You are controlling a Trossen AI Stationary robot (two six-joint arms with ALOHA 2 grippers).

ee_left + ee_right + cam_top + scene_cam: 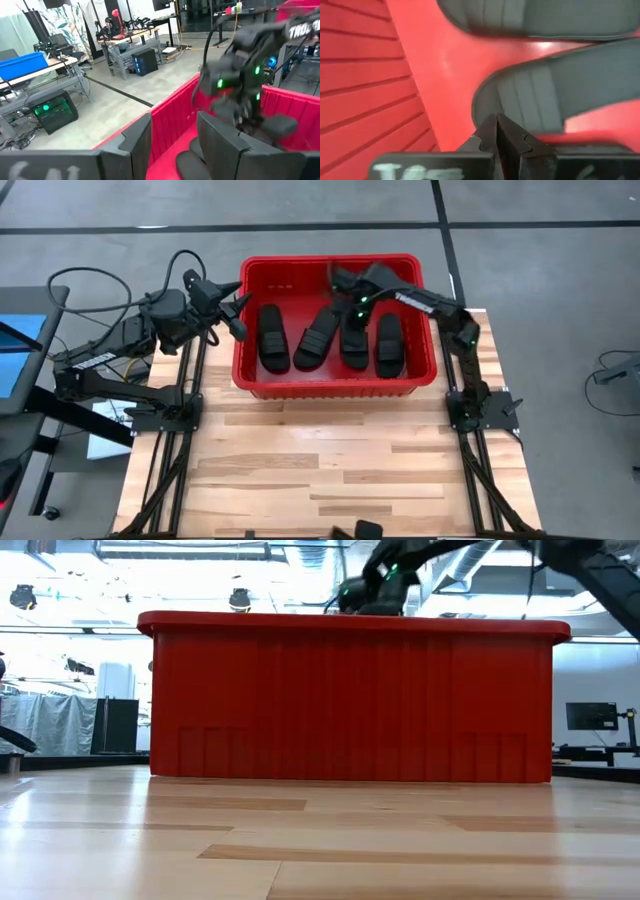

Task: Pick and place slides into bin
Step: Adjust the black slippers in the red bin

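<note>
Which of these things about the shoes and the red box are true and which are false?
1. All four slides lie inside the bin. True.
2. One slide is still on the wooden table. False: none lies on the table; all are in the bin.
3. The right hand is above the bin with its fingers shut and holds nothing. True.
4. The left hand is squeezing a slide. False: it sits at the bin's left rim, fingers apart, with nothing between them.
5. The bin is blue. False: it is red.
</note>
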